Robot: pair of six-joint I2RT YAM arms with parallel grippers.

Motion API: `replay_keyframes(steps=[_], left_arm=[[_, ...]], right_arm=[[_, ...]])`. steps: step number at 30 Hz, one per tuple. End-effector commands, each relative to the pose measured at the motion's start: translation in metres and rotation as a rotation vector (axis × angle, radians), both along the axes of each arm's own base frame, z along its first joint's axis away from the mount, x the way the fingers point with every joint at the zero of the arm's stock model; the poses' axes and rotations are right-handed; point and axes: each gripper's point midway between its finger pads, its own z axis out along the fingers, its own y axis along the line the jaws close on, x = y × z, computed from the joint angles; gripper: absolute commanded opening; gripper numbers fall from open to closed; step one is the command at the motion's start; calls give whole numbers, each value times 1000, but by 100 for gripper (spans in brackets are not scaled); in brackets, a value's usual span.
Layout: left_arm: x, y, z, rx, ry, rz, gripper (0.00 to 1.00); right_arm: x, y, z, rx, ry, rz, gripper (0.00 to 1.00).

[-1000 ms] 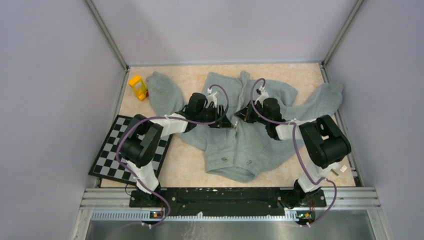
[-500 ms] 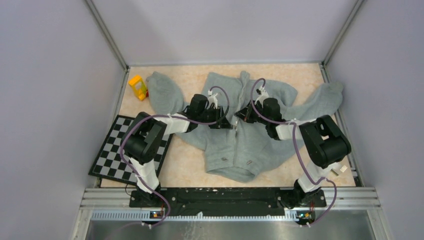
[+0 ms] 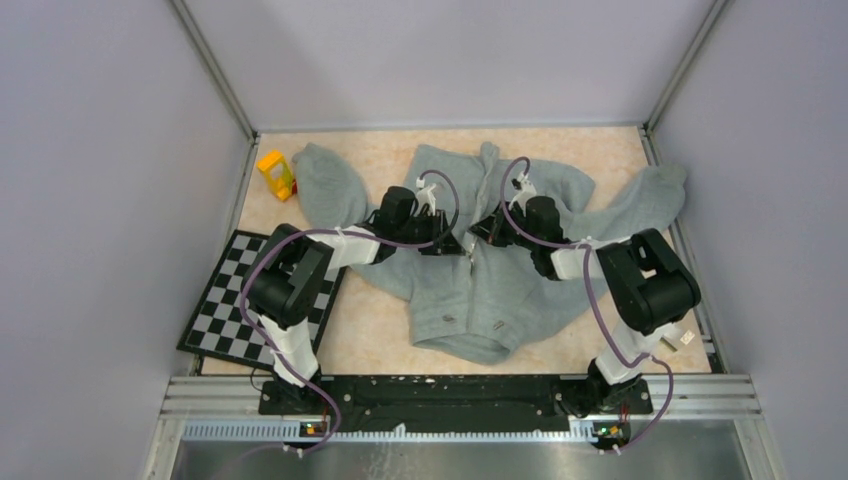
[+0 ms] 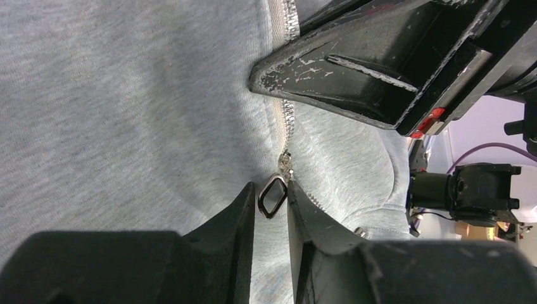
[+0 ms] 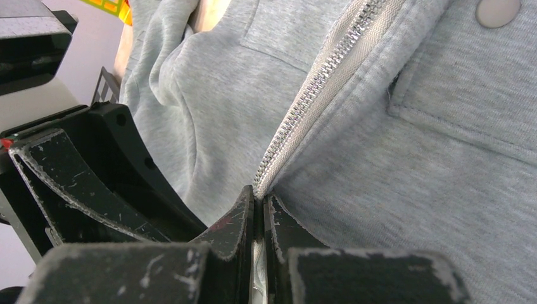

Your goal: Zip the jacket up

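Observation:
The grey fleece jacket [image 3: 500,290] lies flat on the table, hem at the far side and collar near the arms. Its centre zipper [image 4: 288,120] is closed in the lower part and open above. My left gripper [image 3: 447,243] is at mid-chest, and in the left wrist view its fingers [image 4: 240,209] are closing around the metal ring of the zipper pull [image 4: 273,196]. My right gripper [image 3: 484,228] is just beyond it. In the right wrist view it [image 5: 258,199] is shut on the zipper tape [image 5: 316,95] at the closed part of the zipper. The two grippers almost touch.
A yellow toy [image 3: 275,173] stands at the far left by the jacket's sleeve. A black and white chessboard [image 3: 225,310] lies at the near left under the left arm. Grey walls enclose the table on three sides. A snap button [image 5: 498,9] sits on the lower front pocket.
The left arm's elbow shifted slightly. Both grippers stay at the same spot on the zipper, and the jacket has not visibly moved.

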Motion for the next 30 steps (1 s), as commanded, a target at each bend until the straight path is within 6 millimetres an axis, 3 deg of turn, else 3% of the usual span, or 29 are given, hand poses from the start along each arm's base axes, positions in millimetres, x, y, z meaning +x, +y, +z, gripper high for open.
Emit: replay_keyframes(steps=[1, 9, 14, 21, 24, 27, 30], left_arm=[[11, -8, 24, -42, -81, -1, 24], [4, -7, 28, -25, -67, -12, 0], [-15, -13, 39, 18, -87, -32, 0], [-54, -15, 42, 261, -265, 37, 0], [-69, -11, 33, 303, -239, 64, 0], [-88, -6, 12, 324, -140, 71, 0], [-117, -3, -4, 335, -79, 51, 0]], right_arm=[[8, 5, 21, 50, -79, 17, 0], [12, 2, 17, 40, -62, -13, 0], [22, -6, 20, 20, -62, -81, 0], [29, -19, 26, 29, -16, -200, 0], [31, -23, 31, 62, 9, -251, 0], [35, -24, 40, 93, 12, -286, 0], [43, -27, 47, 91, 6, -322, 0]])
